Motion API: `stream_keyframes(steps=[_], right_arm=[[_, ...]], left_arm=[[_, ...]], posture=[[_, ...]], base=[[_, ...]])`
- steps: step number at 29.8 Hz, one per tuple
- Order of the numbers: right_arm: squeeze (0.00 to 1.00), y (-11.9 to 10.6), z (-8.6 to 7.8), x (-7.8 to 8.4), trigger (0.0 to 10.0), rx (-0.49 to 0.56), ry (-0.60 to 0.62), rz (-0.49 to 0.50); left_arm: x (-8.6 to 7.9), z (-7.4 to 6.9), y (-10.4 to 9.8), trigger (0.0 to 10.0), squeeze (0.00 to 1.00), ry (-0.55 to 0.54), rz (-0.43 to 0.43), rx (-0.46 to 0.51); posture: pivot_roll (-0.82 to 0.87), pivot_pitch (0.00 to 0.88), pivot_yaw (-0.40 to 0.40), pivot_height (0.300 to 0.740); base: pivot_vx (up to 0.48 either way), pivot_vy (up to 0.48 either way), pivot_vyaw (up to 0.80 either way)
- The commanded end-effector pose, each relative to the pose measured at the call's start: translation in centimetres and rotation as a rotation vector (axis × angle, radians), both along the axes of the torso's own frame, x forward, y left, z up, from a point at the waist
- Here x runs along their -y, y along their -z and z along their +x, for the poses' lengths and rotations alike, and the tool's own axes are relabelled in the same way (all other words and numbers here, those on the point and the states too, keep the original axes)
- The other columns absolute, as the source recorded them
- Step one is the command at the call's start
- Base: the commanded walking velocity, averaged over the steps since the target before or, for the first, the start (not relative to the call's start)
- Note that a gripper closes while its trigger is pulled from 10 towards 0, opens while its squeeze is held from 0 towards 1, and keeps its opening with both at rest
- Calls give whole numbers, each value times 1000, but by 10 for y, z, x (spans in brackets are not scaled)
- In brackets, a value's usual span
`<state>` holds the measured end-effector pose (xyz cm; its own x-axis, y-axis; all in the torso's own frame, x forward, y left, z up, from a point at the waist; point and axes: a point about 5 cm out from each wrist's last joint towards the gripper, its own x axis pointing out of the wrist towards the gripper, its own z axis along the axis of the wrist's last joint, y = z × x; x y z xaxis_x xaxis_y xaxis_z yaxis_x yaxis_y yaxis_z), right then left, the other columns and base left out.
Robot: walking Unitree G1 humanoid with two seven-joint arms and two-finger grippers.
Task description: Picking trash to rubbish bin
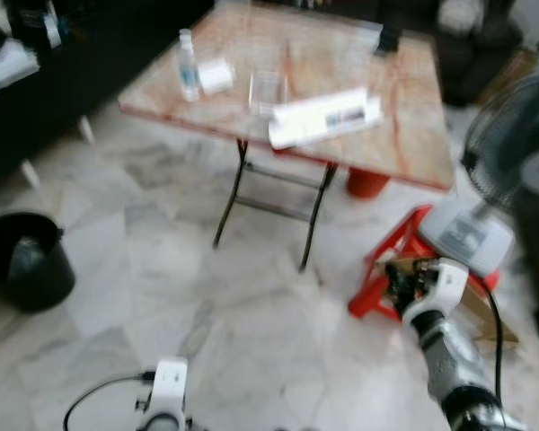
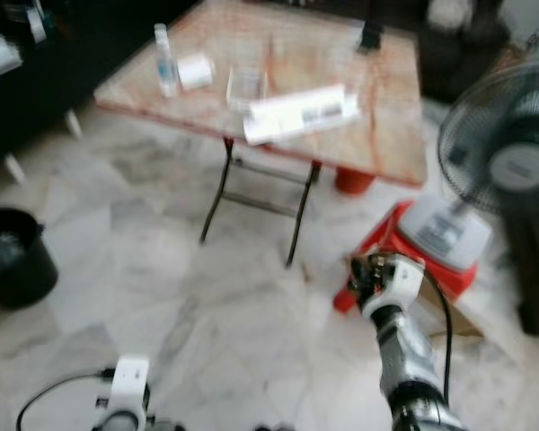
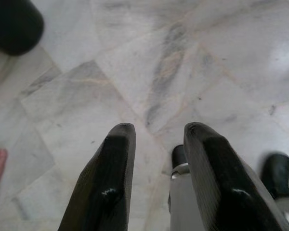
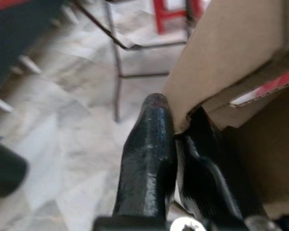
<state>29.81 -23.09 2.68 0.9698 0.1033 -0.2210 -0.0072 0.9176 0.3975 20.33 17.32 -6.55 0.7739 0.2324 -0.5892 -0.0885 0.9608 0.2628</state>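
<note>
My right gripper (image 4: 180, 132) pinches brown cardboard box (image 4: 241, 72), plain flaps. Left gripper (image 3: 156, 144) open over floor. Black bin (image 1: 27, 260) far left; folding table (image 1: 413, 135), red stool (image 1: 386, 269) near.

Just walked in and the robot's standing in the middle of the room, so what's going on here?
The robot is collecting trash. Its right pincer is shut on the edge of a brown cardboard box, held low beside the red stool near the folding table. The left pincer hangs open over the marble floor. The black rubbish bin stands off to the robot's left, well apart from the box.
</note>
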Motion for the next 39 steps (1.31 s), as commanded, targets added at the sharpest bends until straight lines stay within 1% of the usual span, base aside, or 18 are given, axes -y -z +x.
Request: stream_keyframes(steps=[1,4,5,6,7,10,11,13,16,17,18,19,22,25,27,28,31,39], right_arm=[[0,14,-14,13,10000,-96,47,-35],[0,27,-26,18,10000,-175,83,-52],[0,38,-37,21,10000,-254,98,-86],[0,44,-44,22,10000,-299,110,-102],[0,44,-44,22,10000,-299,110,-102],[0,66,-70,25,10000,-451,148,-139],[0,66,-70,25,10000,-451,148,-139],[0,74,-83,28,10000,-522,166,-175],[0,76,-85,28,10000,-535,170,-184],[0,80,-91,27,10000,-563,181,-188],[0,80,-91,27,10000,-563,181,-188],[0,86,-99,24,10000,-599,191,-191],[0,87,-100,23,10000,-609,202,-203],[0,87,-100,25,10000,-622,220,-238],[0,86,-99,25,10000,-616,220,-229],[0,86,-99,26,10000,-621,211,-246],[0,86,-99,26,10000,-618,220,-239],[0,86,-98,26,10000,-618,197,-261]], left_arm=[[6,-6,5,10000,0,-3,-13,-32],[6,-7,5,10000,0,-3,-14,-41],[6,-9,7,10000,0,2,-14,-52],[6,-10,7,10000,0,4,-14,-60],[6,-10,7,10000,0,4,-14,-60],[5,-14,11,10000,0,-1,-18,-91],[5,-14,11,10000,0,-1,-18,-91],[5,-17,13,10000,0,2,-19,-111],[5,-18,13,10000,0,2,-19,-114],[4,-21,15,10000,0,-6,-19,-130],[4,-21,15,10000,0,-6,-19,-130],[4,-27,18,10000,0,-11,-21,-157],[4,-30,20,10000,0,-8,-26,-173],[6,-33,22,10000,0,7,-24,-195],[7,-34,22,10000,0,9,-23,-199],[7,-34,22,10000,0,5,-28,-198],[8,-33,22,10000,0,4,-32,-196],[10,-34,22,10000,0,7,-39,-200]], posture=[[30,142,-155,728],[28,144,-154,728],[28,144,-154,728],[28,144,-154,728],[28,144,-154,728],[28,141,-158,728],[28,141,-158,728],[35,141,-158,728],[35,141,-158,728],[43,140,-162,728],[43,140,-162,728],[40,140,-159,728],[39,138,-158,728],[35,130,-157,728],[35,127,-159,728],[35,127,-159,728],[37,120,-161,728],[40,103,-161,728]], base=[[0,0,0],[0,0,0],[0,0,0],[0,0,0],[0,0,0],[0,0,0],[0,0,0],[0,0,0],[0,0,0],[0,0,800],[0,0,800],[0,0,800],[0,0,800],[0,0,800],[0,0,800],[0,0,800],[0,0,800],[0,0,800]])
